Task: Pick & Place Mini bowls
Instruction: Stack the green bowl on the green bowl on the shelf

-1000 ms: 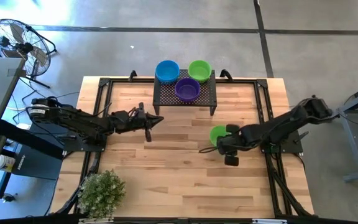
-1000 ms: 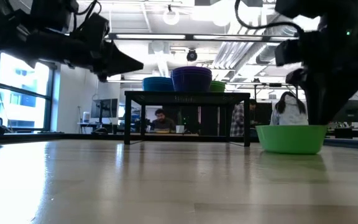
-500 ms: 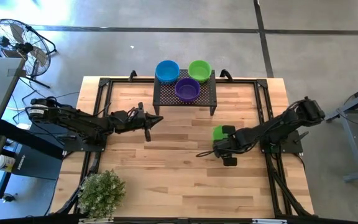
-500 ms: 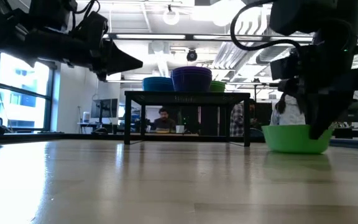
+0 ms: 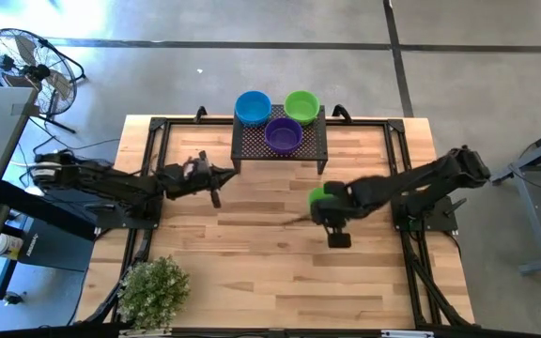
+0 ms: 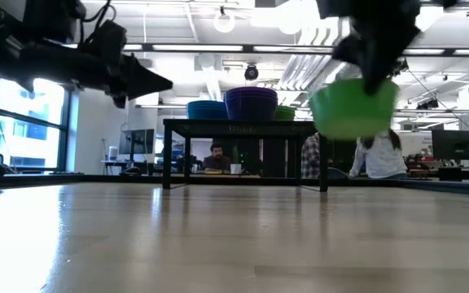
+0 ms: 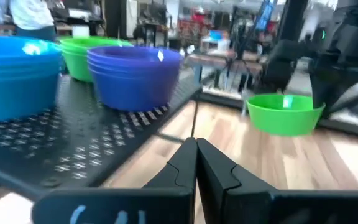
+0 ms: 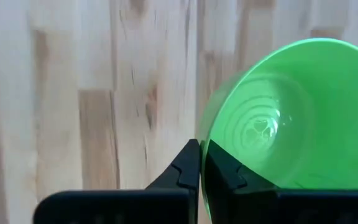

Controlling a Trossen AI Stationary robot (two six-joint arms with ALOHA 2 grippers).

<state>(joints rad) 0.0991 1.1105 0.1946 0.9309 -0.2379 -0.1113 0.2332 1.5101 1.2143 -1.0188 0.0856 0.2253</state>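
From above, the right gripper point(image 5: 321, 199) hides most of the green bowl point(image 5: 316, 194) it carries; only a sliver of green rim shows at its tip. The low view makes up for that: the whole bowl point(image 6: 353, 109) hangs clear of the table point(image 6: 234, 236), level with the top of the rack point(image 6: 245, 125), though the gripper is cut off by the top edge there and its fingers are lost in dark blur. The right wrist view settles the grip: the two dark fingers point(image 8: 191, 165) are pinched together on the bowl's near rim point(image 8: 211, 155), with the bowl point(image 8: 278, 118) opening out just beyond them over bare planks.

The left gripper point(image 5: 216, 178) waits well apart from the right one, beside the rack's near left corner. Its own camera shows its fingers point(image 7: 194, 165) pressed tip to tip with nothing between them, and past them the carried bowl point(image 7: 284, 112) in the air near the dark right arm.

On the rack point(image 5: 280, 143), beyond both grippers, stand three stacks: blue point(image 5: 253, 107), green point(image 5: 301, 105) and purple point(image 5: 283, 134). From above each reads as a single bowl; the left wrist view shows ribbed sides on the purple stack point(image 7: 135, 76), so several are nested, but how many cannot be counted. In the low view the green stack is mostly hidden behind the purple one.
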